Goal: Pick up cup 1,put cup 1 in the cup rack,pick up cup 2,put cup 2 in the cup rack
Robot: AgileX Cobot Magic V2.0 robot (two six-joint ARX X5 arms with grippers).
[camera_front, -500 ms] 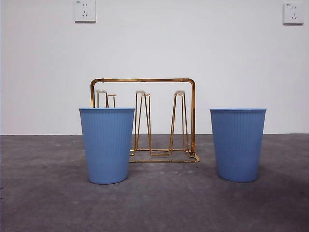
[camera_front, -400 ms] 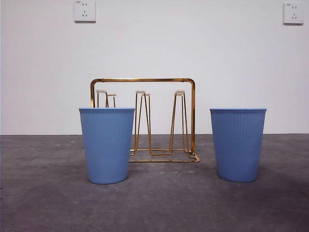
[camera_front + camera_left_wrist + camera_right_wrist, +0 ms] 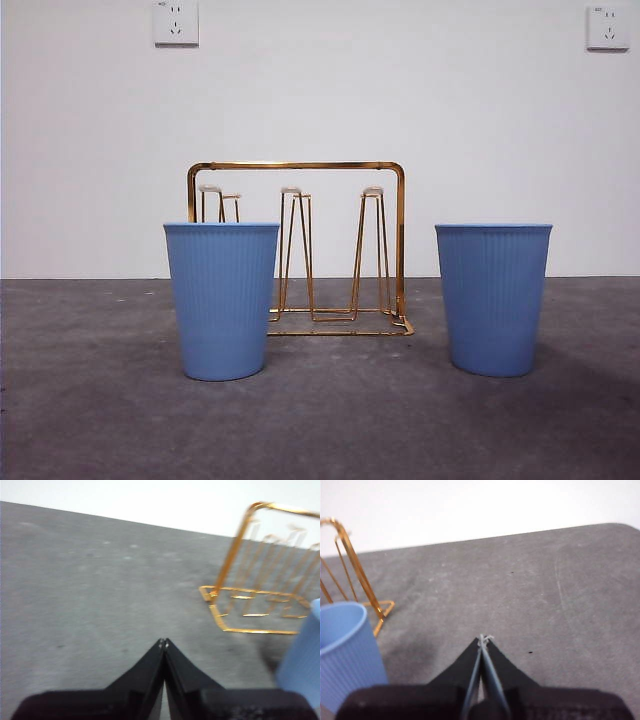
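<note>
A grey bench (image 3: 90, 420) with a matte, faintly mottled surface is seen across the lower part of the front view. Behind it, a plain white wall (image 3: 400, 100) is seen. Two white sockets are mounted high on the wall: one socket (image 3: 176, 22) toward the left, the other socket (image 3: 608, 27) at the far right edge.

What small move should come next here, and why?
Probably open one gripper and bring it to a cup. Both blue cups stand upright on the table, none on the gold cup rack. The left gripper and right gripper are shut, empty, each with a cup beside it.
</note>
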